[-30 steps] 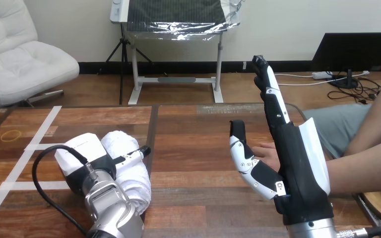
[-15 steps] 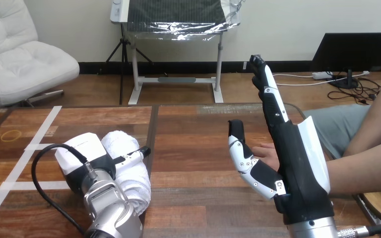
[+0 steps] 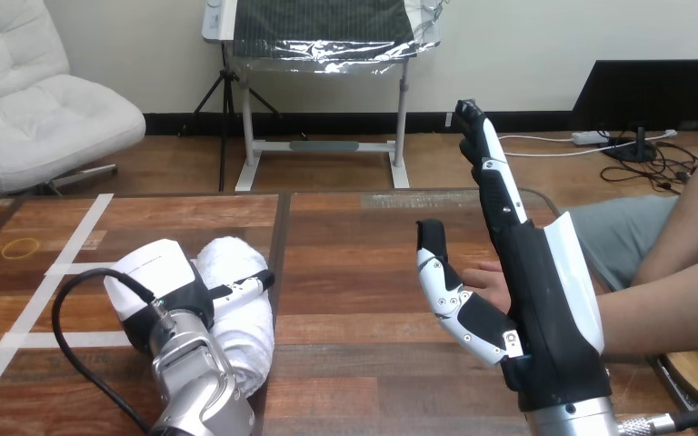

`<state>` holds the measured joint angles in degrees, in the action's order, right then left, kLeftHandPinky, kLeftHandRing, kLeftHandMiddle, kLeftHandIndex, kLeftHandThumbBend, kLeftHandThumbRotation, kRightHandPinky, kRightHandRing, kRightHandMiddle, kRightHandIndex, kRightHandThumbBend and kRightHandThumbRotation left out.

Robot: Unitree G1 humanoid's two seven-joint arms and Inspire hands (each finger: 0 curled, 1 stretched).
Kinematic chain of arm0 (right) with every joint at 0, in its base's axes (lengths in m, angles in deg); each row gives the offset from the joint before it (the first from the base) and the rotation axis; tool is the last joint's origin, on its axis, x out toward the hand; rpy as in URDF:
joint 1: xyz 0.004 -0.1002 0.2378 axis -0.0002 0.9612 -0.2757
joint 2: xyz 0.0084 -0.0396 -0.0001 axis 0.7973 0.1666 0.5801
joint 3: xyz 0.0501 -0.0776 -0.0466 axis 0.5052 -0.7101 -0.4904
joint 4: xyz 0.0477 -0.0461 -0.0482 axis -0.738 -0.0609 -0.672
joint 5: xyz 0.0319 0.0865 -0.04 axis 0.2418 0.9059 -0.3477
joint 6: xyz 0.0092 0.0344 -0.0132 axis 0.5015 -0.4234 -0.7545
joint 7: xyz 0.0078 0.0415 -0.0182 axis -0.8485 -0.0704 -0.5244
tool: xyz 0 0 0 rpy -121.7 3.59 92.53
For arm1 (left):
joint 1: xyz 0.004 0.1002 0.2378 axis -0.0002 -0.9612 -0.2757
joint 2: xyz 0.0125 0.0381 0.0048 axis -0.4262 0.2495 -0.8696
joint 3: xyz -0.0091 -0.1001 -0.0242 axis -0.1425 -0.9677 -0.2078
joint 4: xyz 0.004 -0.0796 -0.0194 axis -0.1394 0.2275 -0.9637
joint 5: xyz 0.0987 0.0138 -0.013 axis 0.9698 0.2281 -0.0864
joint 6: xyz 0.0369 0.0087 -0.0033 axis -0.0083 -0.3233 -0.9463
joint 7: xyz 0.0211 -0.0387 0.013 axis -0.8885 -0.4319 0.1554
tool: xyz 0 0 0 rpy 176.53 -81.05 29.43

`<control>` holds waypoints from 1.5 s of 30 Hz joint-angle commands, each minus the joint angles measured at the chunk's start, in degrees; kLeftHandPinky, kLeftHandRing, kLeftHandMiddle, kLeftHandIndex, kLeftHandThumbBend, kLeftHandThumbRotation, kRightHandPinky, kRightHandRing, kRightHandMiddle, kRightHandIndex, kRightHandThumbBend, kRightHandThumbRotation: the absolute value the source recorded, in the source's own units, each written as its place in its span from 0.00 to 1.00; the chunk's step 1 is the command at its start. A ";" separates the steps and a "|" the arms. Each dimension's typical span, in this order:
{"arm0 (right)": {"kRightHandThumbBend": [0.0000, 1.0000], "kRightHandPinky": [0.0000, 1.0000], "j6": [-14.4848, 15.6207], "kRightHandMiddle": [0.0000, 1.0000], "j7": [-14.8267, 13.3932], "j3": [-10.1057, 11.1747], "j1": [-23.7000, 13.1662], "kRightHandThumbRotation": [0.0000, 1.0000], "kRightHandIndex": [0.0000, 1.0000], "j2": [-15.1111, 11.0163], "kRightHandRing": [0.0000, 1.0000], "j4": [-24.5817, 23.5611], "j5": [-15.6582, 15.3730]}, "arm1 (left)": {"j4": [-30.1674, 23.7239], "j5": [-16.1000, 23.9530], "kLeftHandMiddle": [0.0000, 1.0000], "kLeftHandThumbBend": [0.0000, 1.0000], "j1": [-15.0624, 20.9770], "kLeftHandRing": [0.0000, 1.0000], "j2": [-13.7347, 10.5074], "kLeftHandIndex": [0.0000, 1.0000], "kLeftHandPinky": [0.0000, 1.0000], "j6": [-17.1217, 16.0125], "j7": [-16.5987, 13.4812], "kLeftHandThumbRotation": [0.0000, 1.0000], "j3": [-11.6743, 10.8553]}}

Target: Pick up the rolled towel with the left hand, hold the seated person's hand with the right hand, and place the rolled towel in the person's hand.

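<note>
The rolled towel is white and lies on the wooden table at the lower left. My left hand sits over its left side, with the thumb laid across the top of the roll. My right hand is held in the air well above the table at the right. It is open, with straight fingers pointing up and the thumb spread to the left. The person's hand rests on the table behind it, mostly hidden. Their forearm comes in from the right edge. I cannot tell whether the two hands touch.
White tape lines cross the table's left part, and a thin yellow ring lies near the far left. A dark seam splits the tabletop. Bare wood lies between the towel and my right hand.
My left hand and forearm have turned slightly, and the towel has shifted a little to the right with them. My right hand has leaned a touch to the left. The person's hand has stayed put.
</note>
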<state>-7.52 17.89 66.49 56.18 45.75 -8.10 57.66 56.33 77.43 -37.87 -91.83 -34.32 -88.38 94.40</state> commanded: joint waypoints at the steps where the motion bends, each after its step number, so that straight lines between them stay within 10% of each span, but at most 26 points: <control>1: 0.00 1.00 -0.04 1.00 0.20 0.62 -1.91 0.00 1.00 0.58 1.00 -2.40 0.38 | 0.01 -1.11 0.29 0.71 -2.35 0.19 0.57 0.51 0.14 -1.20 -1.02 0.24 0.24; 5: 0.00 1.00 0.29 1.00 0.26 0.60 -1.64 0.00 1.00 0.65 1.00 -2.62 0.26 | -0.40 -2.10 0.28 0.69 -2.98 0.19 0.78 0.48 0.13 -2.60 -2.93 0.13 -0.37; 45: 0.00 1.00 -0.24 1.00 -0.17 0.64 -1.48 0.00 1.00 0.77 1.00 -2.01 0.72 | -0.01 -6.30 0.28 0.67 -6.26 0.19 0.92 0.48 0.13 -15.66 -16.25 0.14 -2.95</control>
<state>-7.10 18.02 66.51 56.36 45.72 -8.34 57.77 55.56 71.54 -43.37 -91.14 -48.83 -104.10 91.48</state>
